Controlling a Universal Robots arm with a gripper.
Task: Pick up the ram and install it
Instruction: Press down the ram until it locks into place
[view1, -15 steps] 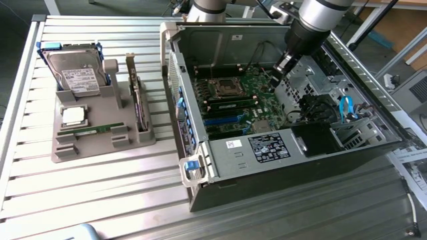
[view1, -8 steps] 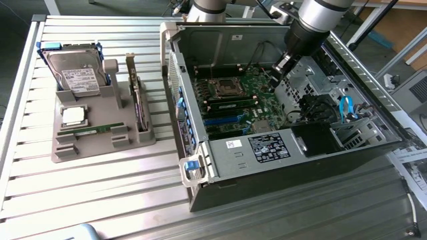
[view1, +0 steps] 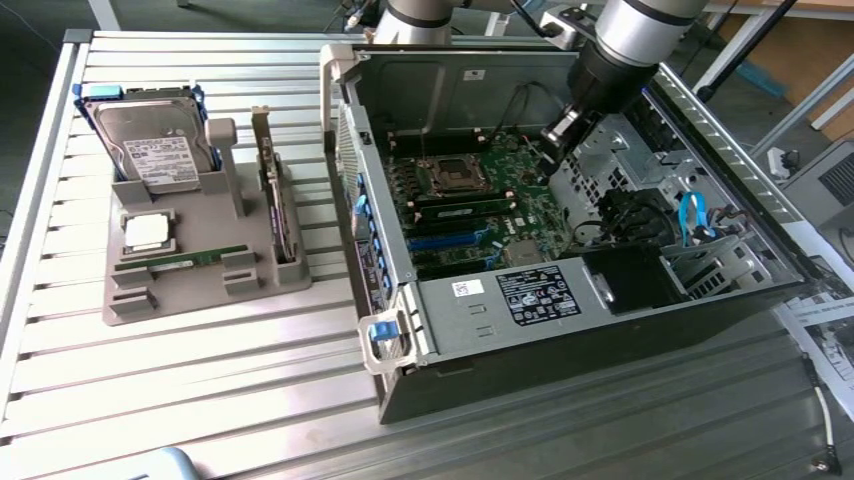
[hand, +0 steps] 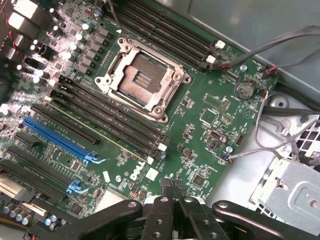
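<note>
The claw (hand: 173, 192) hangs inside the open case (view1: 441, 80) over the motherboard (hand: 220, 115), its fingers pressed together and holding nothing; the ram (view1: 180, 262) lies well apart from it, outside the case, on the grey tray (view1: 200, 300) toward the desk's (view1: 160, 400) edge at the exterior view's left; it rests flat in a slot near the tray's front, just beside the processor (view1: 147, 232) and in front of the hard drive (view1: 158, 150); it is a long, narrow green stick with dark chips along its length; a wider card (view1: 276, 200) stands upright on the tray's side nearest the case; on the board, the black memory slots (hand: 110, 117) flank the bare CPU socket (hand: 142, 80).
</note>
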